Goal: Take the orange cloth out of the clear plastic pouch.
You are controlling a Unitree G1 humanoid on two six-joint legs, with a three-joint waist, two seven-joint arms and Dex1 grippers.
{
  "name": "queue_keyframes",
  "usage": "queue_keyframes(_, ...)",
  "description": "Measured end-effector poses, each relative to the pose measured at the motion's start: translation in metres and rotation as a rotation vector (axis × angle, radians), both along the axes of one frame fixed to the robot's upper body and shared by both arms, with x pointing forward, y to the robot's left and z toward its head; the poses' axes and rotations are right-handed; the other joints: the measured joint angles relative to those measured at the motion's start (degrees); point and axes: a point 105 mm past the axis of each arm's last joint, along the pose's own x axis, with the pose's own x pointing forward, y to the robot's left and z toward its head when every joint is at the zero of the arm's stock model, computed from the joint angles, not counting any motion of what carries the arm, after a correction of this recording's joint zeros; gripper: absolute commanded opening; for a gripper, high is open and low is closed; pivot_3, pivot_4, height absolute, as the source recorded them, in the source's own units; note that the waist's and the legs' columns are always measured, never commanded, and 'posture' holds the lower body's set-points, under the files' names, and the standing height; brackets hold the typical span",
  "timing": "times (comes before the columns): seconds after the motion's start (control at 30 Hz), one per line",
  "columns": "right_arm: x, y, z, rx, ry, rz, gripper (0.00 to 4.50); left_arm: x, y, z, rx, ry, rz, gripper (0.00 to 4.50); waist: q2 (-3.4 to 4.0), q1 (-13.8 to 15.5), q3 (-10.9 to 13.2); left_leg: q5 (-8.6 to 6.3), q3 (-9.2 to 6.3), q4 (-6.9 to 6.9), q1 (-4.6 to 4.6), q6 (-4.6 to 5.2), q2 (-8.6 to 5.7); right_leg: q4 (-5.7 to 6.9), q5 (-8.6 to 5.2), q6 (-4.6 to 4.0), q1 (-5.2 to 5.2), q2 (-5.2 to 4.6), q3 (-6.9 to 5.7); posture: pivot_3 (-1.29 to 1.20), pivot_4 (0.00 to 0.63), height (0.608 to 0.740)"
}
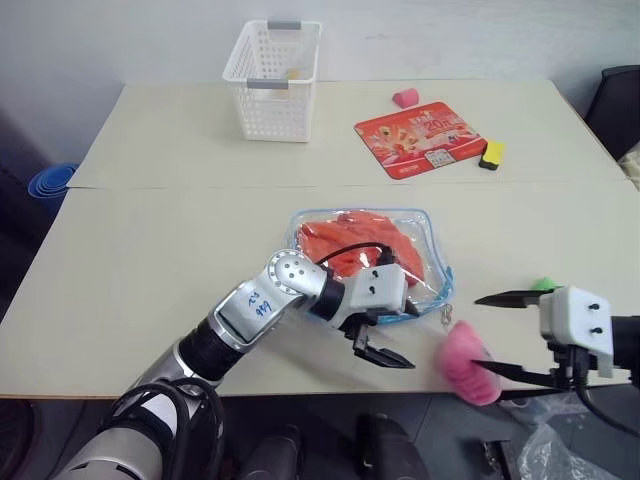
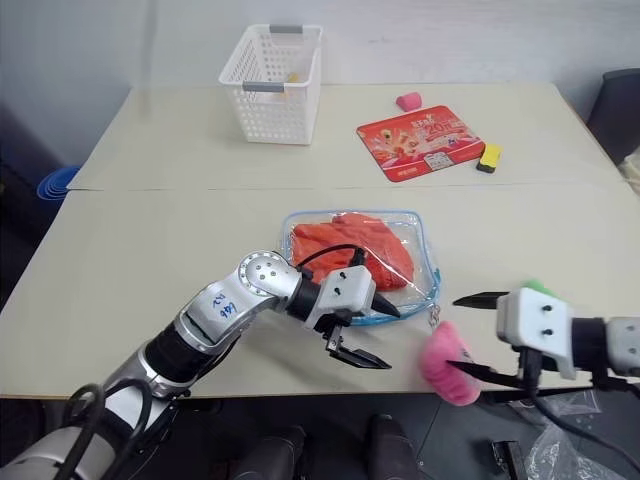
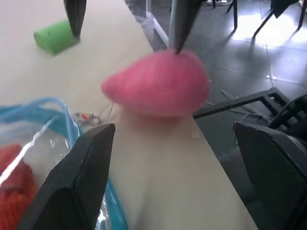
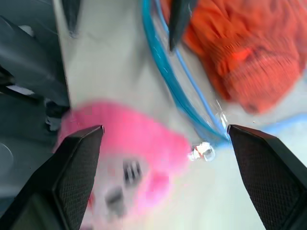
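Note:
The clear plastic pouch [image 1: 432, 245] lies flat on the table with blue edging, and the wrinkled orange cloth [image 1: 345, 243] is inside it. My left gripper [image 1: 408, 340] hovers open at the pouch's near right corner, with one finger over the blue edge. The pouch's pink plush charm [image 1: 468, 362] shows blurred at the table's front edge, between the two grippers. My right gripper [image 1: 480, 332] stands open to its right, the lower finger against the plush. In the right wrist view the plush [image 4: 124, 143] lies between the spread fingers [image 4: 76, 172], with the cloth [image 4: 235, 52] beyond.
A white lattice basket [image 1: 272, 68] stands at the back. A red printed card [image 1: 418, 138], a small pink item [image 1: 405, 97] and a yellow block [image 1: 491, 154] lie at the back right. A green block [image 1: 543, 285] sits near my right gripper. The table's front edge runs just below both grippers.

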Motion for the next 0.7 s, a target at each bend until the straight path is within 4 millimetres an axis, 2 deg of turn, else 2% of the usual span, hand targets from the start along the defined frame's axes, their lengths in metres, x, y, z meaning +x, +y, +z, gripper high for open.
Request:
queue_keyframes(0.13, -0.003, -0.023, -0.004, -0.055, 0.06, -0.038, 4.31, -0.009, -0.009, 0.008, -0.039, -0.026, -0.107, 4.15, 0.0, 0.4, 0.0, 0.0, 0.04, 0.04, 0.0, 0.0, -0.01, 0.0, 0.0, 0.0, 0.01, 0.0, 0.02, 0.0, 0.15, 0.74)
queue_keyframes(0.27, -0.006, -0.031, 0.005, -0.074, 0.059, -0.05, 4.31, -0.016, -0.019, 0.015, -0.033, -0.094, -0.213, 4.15, 0.01, 0.7, 0.0, 0.0, 0.04, 0.06, 0.01, 0.0, 0.0, 0.0, 0.0, 0.0, 0.04, 0.01, 0.01, 0.0, 0.15, 0.74)
queue_keyframes(0.43, -0.002, -0.032, 0.009, -0.11, 0.028, -0.045, 4.31, -0.013, -0.028, -0.02, 0.099, -0.174, -0.265, 4.15, 0.0, 0.8, 0.0, -0.01, 0.07, 0.06, 0.02, 0.02, -0.02, -0.02, 0.0, 0.01, 0.05, 0.02, 0.01, 0.0, 0.15, 0.74)
queue_keyframes(0.53, 0.018, -0.037, 0.015, -0.164, -0.056, -0.05, 4.31, -0.017, -0.033, -0.04, 0.158, -0.219, -0.298, 4.15, 0.01, 0.6, 0.0, -0.01, 0.11, 0.06, 0.06, 0.01, 0.0, -0.03, 0.0, 0.01, 0.07, 0.04, 0.02, 0.0, 0.15, 0.74)
queue_keyframes(0.63, 0.035, -0.031, 0.017, -0.172, -0.112, -0.023, 4.31, -0.017, -0.041, -0.045, 0.149, -0.239, -0.285, 4.15, 0.01, 0.7, 0.0, -0.01, 0.1, 0.07, 0.05, 0.01, 0.01, 0.0, 0.0, 0.01, 0.04, 0.03, 0.03, 0.0, 0.15, 0.74)
queue_keyframes(0.7, 0.047, -0.023, 0.017, -0.205, -0.163, 0.021, 4.34, -0.015, -0.042, -0.044, 0.139, -0.243, -0.272, 3.75, 0.02, 0.7, 0.0, -0.01, 0.1, 0.09, 0.05, 0.01, 0.01, 0.0, 0.0, 0.01, 0.04, 0.02, 0.03, 0.0, 0.15, 0.74)
